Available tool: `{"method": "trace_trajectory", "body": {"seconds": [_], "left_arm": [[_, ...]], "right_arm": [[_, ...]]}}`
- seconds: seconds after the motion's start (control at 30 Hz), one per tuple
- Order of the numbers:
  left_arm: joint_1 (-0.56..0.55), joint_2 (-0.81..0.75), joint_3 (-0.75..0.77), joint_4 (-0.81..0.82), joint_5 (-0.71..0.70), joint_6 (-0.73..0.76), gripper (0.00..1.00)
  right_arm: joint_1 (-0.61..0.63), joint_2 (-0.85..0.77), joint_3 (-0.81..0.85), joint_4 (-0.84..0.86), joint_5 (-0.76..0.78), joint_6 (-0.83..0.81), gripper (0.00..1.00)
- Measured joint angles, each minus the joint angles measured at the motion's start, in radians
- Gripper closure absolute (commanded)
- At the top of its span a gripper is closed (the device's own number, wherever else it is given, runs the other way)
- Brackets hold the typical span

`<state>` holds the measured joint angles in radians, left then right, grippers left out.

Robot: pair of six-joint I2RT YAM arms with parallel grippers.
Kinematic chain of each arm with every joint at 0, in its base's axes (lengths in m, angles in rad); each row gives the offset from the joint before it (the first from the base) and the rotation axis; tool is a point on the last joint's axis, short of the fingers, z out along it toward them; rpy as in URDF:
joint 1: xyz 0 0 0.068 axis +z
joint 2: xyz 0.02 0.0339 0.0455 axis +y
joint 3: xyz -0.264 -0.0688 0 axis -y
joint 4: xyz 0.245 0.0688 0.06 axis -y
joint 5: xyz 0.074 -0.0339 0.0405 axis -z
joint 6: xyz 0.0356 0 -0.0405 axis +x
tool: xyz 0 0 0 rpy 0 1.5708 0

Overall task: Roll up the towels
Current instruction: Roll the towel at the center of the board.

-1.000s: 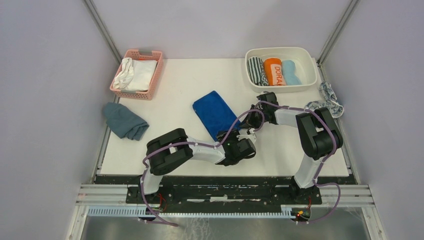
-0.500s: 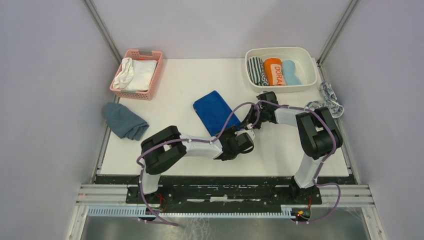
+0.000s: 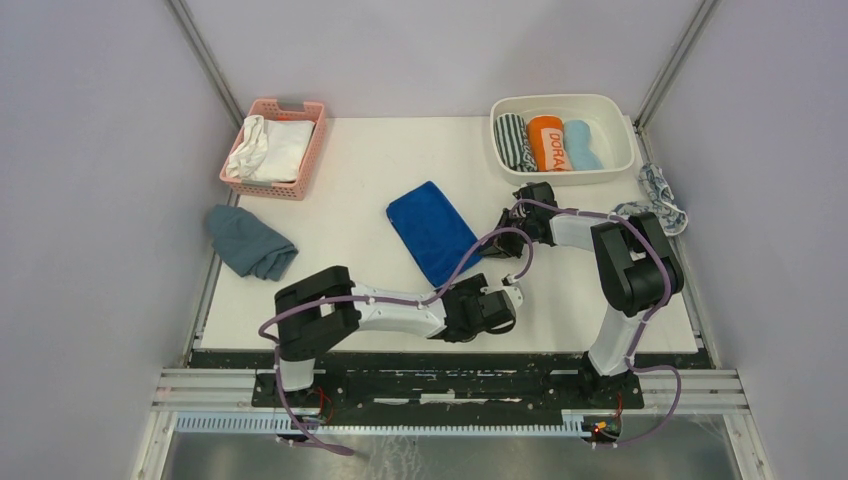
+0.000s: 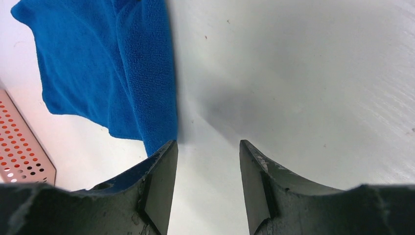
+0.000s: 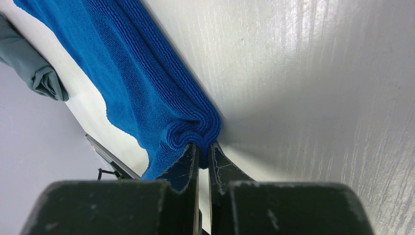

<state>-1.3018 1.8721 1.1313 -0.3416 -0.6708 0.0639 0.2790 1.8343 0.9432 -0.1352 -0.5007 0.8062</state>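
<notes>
Right wrist, right hand point(image 5: 202, 146) pinching bunched edge, ribbed royal blue towel point(image 5: 147, 83)

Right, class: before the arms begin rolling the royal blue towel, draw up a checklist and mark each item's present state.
1. Right gripper shut on the royal blue towel's edge: ok.
2. Left gripper gripping the towel as well: not ok; it stands open and empty near the towel's corner.
3. Towel lying flat on the table: ok, but bunched at the pinch.
4. Grey cloth apart from the towel: ok.
5. Pinch holding every layer: cannot tell.
</notes>
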Motion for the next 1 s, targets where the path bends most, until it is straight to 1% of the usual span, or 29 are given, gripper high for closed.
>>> {"method": "trace_trajectory", "body": {"seconds": [0.3,0.63,1.0], "left_arm": [[0.003,0.035,0.004,-0.014,-0.035,-0.003,0.44],[0.039,0.078,0.019,0.039,-0.115,0.016,0.43],[0.093,0.087,0.019,0.069,-0.126,0.031,0.43]], "right_arm": [[-0.001,0.0,0.0,0.0,0.0,0.0,0.96],[-0.001,0.002,0.0,0.0,-0.005,0.0,0.96],[-0.005,0.011,0.004,-0.001,-0.02,0.0,0.96]]}}
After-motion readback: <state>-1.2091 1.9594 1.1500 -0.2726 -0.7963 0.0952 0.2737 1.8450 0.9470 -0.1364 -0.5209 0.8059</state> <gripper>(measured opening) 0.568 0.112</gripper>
